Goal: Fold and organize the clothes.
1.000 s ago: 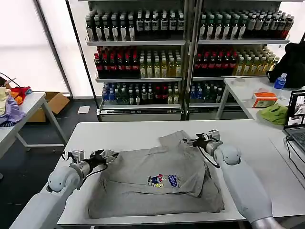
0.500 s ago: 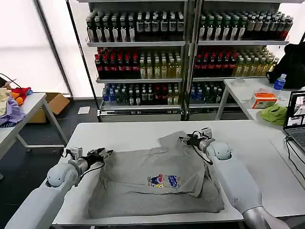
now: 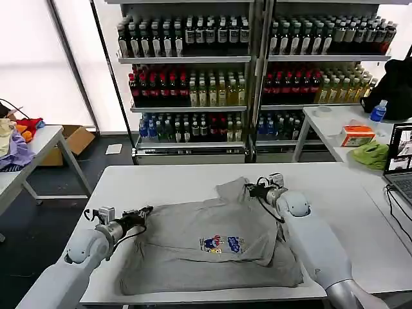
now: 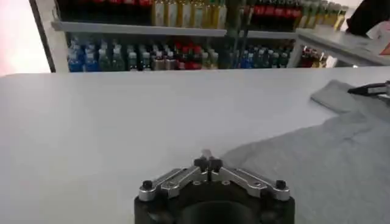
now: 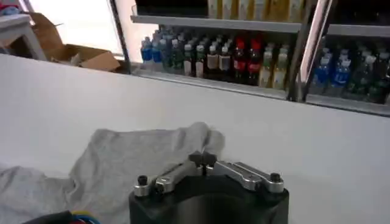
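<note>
While a light grey short-sleeved shirt with a small multicoloured chest print lies spread on the white table, partly folded with its sleeve toward the shelves, both grippers sit at its edges. The left gripper is at the shirt's left side, beside the fabric's border; in the left wrist view its fingers are pressed together, with a bit of cloth caught between them, and the shirt's edge lies just past them. The right gripper is over the sleeve at the shirt's far right corner; in the right wrist view its fingertips meet directly over the grey sleeve, though whether they pinch fabric cannot be told. Behind the table stand shelves of bottled drinks. A lime-green cloth rests on a side table to the shirt's right.
</note>
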### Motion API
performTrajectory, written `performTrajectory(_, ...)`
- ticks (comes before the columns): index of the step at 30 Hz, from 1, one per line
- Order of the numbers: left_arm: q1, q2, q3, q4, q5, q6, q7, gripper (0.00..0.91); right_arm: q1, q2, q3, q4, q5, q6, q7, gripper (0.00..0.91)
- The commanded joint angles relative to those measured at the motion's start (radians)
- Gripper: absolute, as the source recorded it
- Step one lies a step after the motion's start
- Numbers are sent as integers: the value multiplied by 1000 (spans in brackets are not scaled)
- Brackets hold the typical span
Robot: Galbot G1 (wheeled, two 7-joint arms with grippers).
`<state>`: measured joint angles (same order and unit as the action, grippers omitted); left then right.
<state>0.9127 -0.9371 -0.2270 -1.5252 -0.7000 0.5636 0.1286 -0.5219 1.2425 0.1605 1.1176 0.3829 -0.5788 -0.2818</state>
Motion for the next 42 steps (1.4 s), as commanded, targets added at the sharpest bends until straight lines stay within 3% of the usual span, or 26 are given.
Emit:
performTrajectory(1,10,-1,-9,-30,0,-23,-33,10,-13,4,10,67,61,0,14,0)
performTrajectory(8,20,15,-93,-169,-43,-47,-86,10,-112,-17,77,291,177,-1,61,0)
performTrajectory(15,180,47,-179,-388,-74,-51,-145,10,-236,-56,169,544,254,-1,103,0)
performTrajectory(25,523,6,-369,-630,-34,-27,-213,10,-718,-143,414,985,321,0,160,0)
performTrajectory(33,742,-46,-472,-727,20,-10,-176,10,-1034,-136,548,1096,326,1,174,0)
performTrajectory(40,853,-69,-443,-717,131,-5,-140,10,-1180,-102,549,1107,253,1,205,0)
performTrajectory(41,866,-71,-444,-720,136,-5,-134,282,-1190,-99,546,1108,229,1,204,464)
performTrajectory(42,878,-72,-446,-720,138,-4,-127,705,-1200,-93,544,1112,217,1,204,464)
